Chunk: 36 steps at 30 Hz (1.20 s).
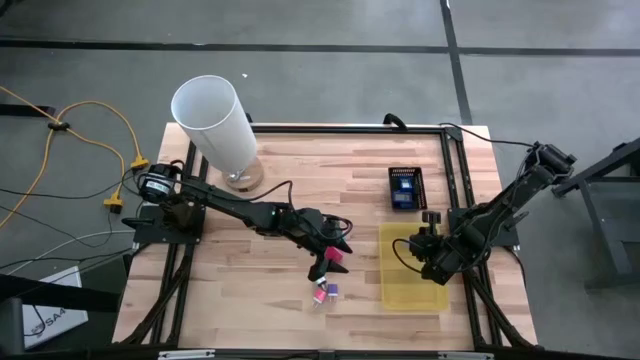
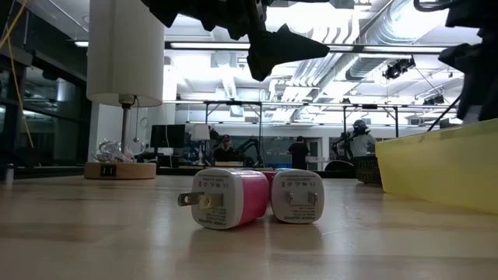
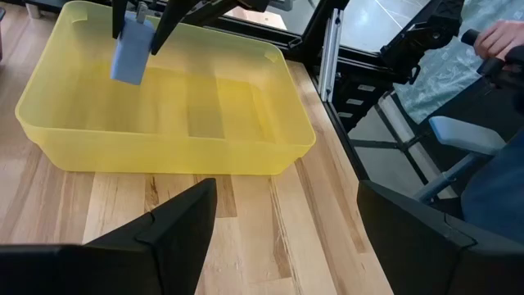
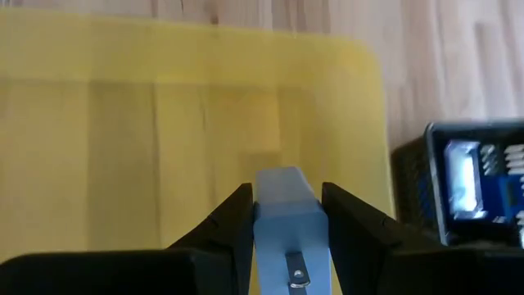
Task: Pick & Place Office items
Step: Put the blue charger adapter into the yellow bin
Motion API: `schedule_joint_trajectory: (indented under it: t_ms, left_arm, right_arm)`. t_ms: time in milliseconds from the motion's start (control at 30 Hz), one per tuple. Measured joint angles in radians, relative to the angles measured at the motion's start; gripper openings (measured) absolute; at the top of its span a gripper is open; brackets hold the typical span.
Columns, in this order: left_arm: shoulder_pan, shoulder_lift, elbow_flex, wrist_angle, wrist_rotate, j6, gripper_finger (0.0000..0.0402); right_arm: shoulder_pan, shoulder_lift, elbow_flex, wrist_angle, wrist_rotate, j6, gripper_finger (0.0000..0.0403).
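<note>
Two small plug blocks, one pink (image 2: 229,198) and one purple (image 2: 297,196), lie side by side on the wood table (image 1: 325,293). Another pink piece (image 1: 337,257) lies by my left gripper (image 1: 328,262). That gripper hovers above them, open and holding nothing (image 3: 286,197). My right gripper (image 1: 422,245) is over the yellow translucent tray (image 1: 415,290). It is shut on a pale blue block (image 4: 285,197), which also shows in the left wrist view (image 3: 131,53). My right gripper pinches the pale blue block by its two long sides (image 4: 260,215) between both fingers, coming from above and pointing down. The end with a metal prong (image 4: 295,270) faces the wrist. The block hangs below the fingers (image 3: 129,61), clear of the tray floor.
A black basket with blue items (image 1: 405,188) stands beyond the tray's far end. A tall white cylinder on a round wooden base (image 1: 215,125) stands at the far left. People and a sleeve (image 3: 499,49) show beyond the table's right edge. Bare wood lies between chargers and tray.
</note>
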Motion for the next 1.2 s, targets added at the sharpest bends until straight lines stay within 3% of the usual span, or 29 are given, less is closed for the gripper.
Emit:
schedule_joint_trajectory:
  t_ms: [500, 1200]
  left_arm:
    - [0.000, 0.000, 0.000, 0.000, 0.000, -0.001, 0.0287]
    - [0.000, 0.000, 0.000, 0.000, 0.000, -0.003, 0.0287]
  right_arm:
    - [0.000, 0.000, 0.000, -0.009, -0.240, 0.096, 0.0114]
    - [0.000, 0.000, 0.000, -0.004, -0.255, 0.118, 0.0141]
